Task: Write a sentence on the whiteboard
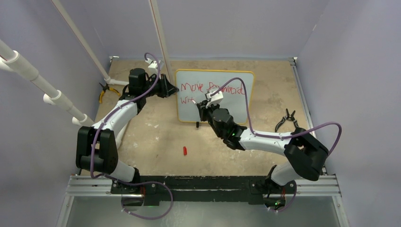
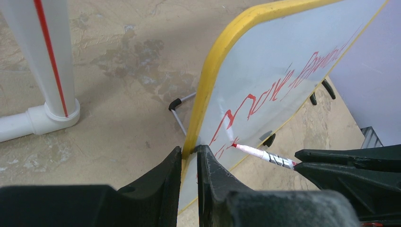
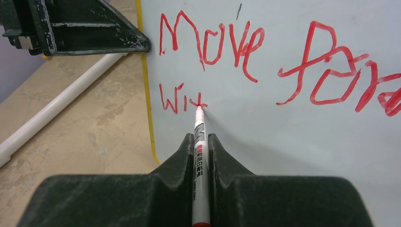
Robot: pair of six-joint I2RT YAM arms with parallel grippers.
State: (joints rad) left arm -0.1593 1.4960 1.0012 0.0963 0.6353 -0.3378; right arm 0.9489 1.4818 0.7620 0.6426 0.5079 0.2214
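**A:** What takes up the most room?

**B:** The tan, mottled tabletop, with white plastic pipes slanting over its left side. Toward the back stands the small white whiteboard with a yellow-orange frame. It is propped at a tilt on black feet, its long side running left to right.

**A:** Who has hold of it?

**B:** The left gripper pinches the frame's left edge, jaws nearly together with the yellow rim between them.

**A:** And the other one?

**B:** The right gripper is clamped on a slim white marker with a red tip. The marker runs straight out along the fingers, tip touching the board's face.

**A:** Where is the writing?

**B:** The red handwritten sentence reads roughly "Move forward" along the top, with "Wit" below at the left. The tip rests at the cross of the "t".

**A:** Anything else about?

**B:** The right arm crosses in front of the board's lower middle. A black pincer-like tool lies near the table's right edge, and a yellow-handled tool by the left pipes. A small red cap sits well in front of the board.
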